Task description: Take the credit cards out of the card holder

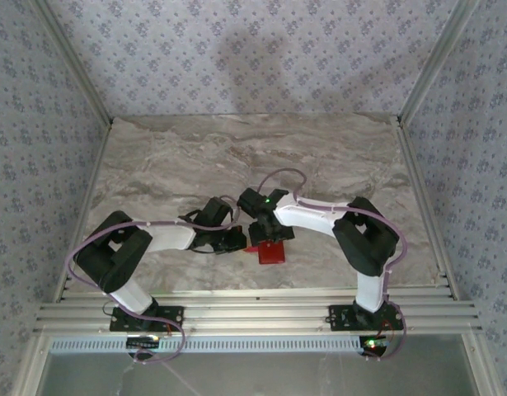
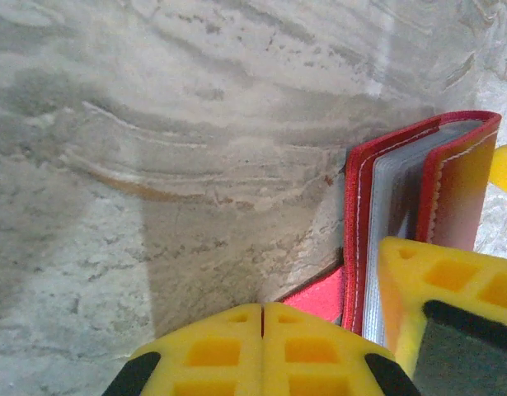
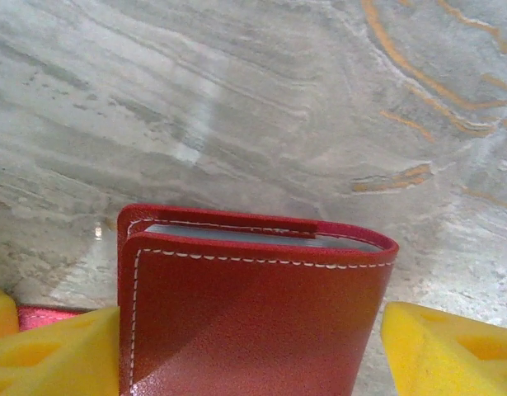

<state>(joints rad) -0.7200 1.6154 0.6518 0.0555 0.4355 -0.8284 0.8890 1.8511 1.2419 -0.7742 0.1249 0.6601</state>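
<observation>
The red card holder [image 1: 272, 252] lies flat on the marble table, white stitching along its rim [image 3: 253, 313]. In its top slot a thin grey-silver edge [image 3: 261, 235] shows; whether that is the credit cards I cannot tell. My right gripper [image 3: 245, 334] is open and straddles the holder: the left finger touches its side, the right finger stands a little off. My left gripper [image 2: 262, 307] is shut on the holder's red flap, tips low over the table. The red flap [image 2: 319, 295] from the holder's base shows beside its right fingertip.
Both arms meet over the near middle of the table [image 1: 179, 165]. Patterned walls stand at the left, back and right, with a metal rail [image 1: 253, 315] along the near edge. The left gripper's yellow fingers [image 2: 451, 276] crowd the left wrist view.
</observation>
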